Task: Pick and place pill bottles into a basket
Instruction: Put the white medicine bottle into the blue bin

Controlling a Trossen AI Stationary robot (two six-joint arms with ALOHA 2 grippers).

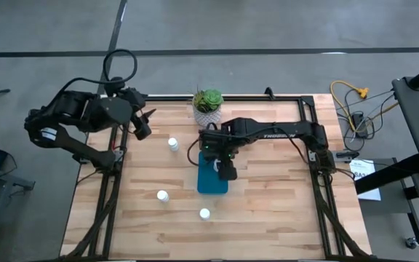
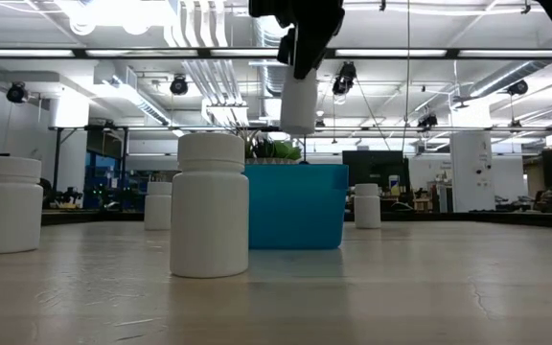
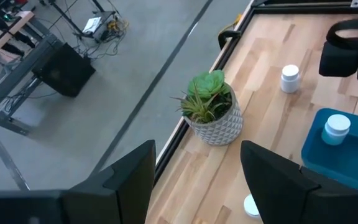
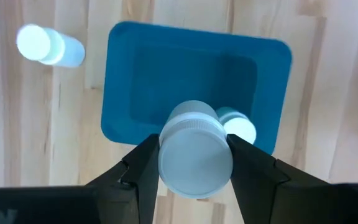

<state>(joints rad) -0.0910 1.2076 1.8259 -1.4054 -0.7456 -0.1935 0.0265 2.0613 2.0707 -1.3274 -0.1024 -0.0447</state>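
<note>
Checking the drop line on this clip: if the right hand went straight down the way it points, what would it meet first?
Probably the blue basket: the right hand, holding a pill bottle, hangs right above it, close to a bottle already inside. Depth is unclear.

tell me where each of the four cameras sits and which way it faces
High view: overhead, straight down on the table; shows both arms.
Low view: at tabletop height, level across pill bottles to the teal basket; right gripper holds a pill bottle above.
Left wrist view: past the open left gripper at the potted plant.
Right wrist view: down past its fingers onto the held bottle.
Shared: the basket shows in all four views.
</note>
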